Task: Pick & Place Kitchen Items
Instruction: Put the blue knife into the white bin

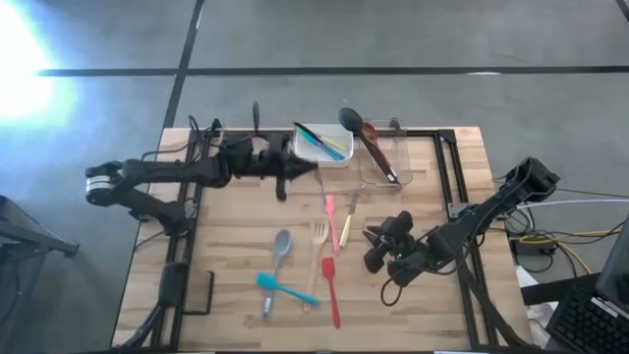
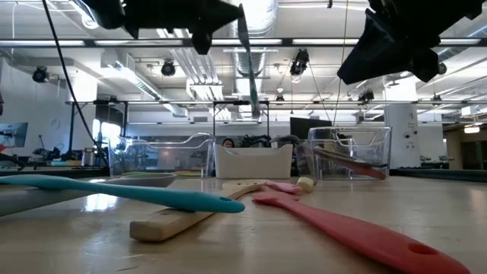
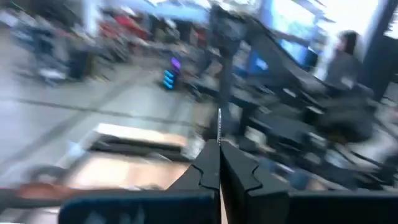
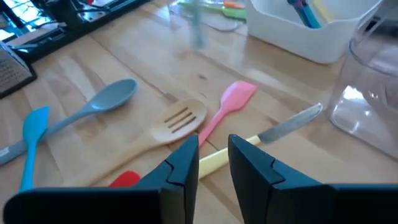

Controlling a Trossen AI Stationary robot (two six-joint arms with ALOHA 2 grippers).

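While the left gripper (image 1: 287,169) sits by the white tub (image 1: 324,144) at 12 o'clock, its fingers pinch tight on a thin grey utensil (image 2: 248,61) that hangs over the table (image 1: 236,246). At 4 o'clock, the right gripper (image 1: 376,244) hovers slightly open, holding nothing. Near it lie the yellow-handled knife (image 4: 273,135), pink spatula (image 1: 330,213), wooden slotted spoon, grey spoon (image 1: 281,249), teal spatula (image 1: 285,288) and red spatula (image 1: 331,288).

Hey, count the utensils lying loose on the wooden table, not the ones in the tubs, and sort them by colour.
Pink spatula: 1
Red spatula: 1
Teal spatula: 1
Grey spoon: 1
Wooden slotted spoon: 1
Yellow-handled knife: 1
Total: 6
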